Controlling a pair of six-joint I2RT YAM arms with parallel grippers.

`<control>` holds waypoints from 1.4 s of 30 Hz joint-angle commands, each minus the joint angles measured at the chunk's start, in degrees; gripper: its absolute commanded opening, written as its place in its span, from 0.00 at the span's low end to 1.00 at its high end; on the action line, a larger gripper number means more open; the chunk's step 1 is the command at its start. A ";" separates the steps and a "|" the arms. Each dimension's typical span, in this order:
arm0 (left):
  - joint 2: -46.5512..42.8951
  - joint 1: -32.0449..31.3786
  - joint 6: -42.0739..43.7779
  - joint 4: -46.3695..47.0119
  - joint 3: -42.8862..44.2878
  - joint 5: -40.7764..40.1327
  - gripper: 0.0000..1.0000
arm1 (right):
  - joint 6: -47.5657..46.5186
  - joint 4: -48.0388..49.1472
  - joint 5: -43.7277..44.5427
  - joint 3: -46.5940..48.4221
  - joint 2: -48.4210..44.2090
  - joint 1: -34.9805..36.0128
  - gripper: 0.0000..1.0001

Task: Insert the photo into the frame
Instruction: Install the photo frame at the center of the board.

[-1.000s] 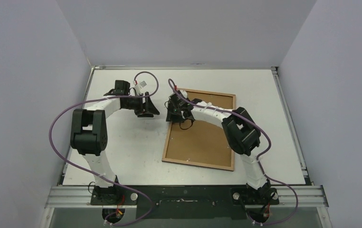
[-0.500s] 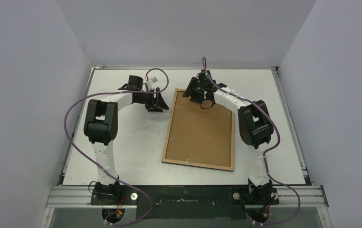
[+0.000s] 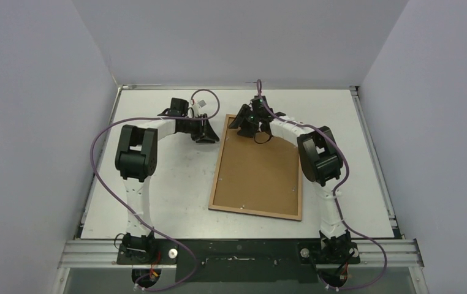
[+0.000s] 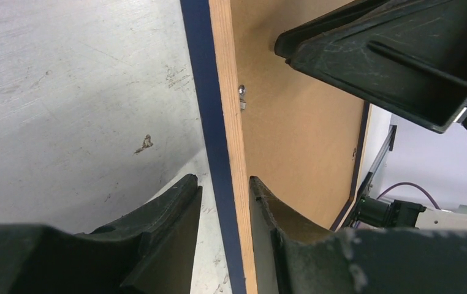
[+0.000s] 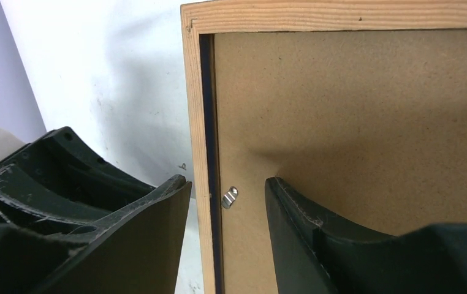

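Straddling the frame (image 5: 341, 15) edge, right hand (image 5: 226, 184) spread, left hand (image 4: 222, 184) grip unclear.

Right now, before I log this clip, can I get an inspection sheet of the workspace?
Surface: white table, scuffed.
Job's things: frame lies back up, backing board in it; photo not seen.
Clutter: nothing seen.
Pincers: left pincer straddles the frame's left rim, grip unclear; right pincer open astride the same rim, by a metal clip.
Cables: purple cables loop off both arms.
Surroundings: plain grey walls.
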 commanded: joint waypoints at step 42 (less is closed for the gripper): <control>2.20 -2.56 2.41 2.19 -1.59 -1.23 0.23 | 8.69 8.95 -5.92 -12.73 -3.84 3.86 0.47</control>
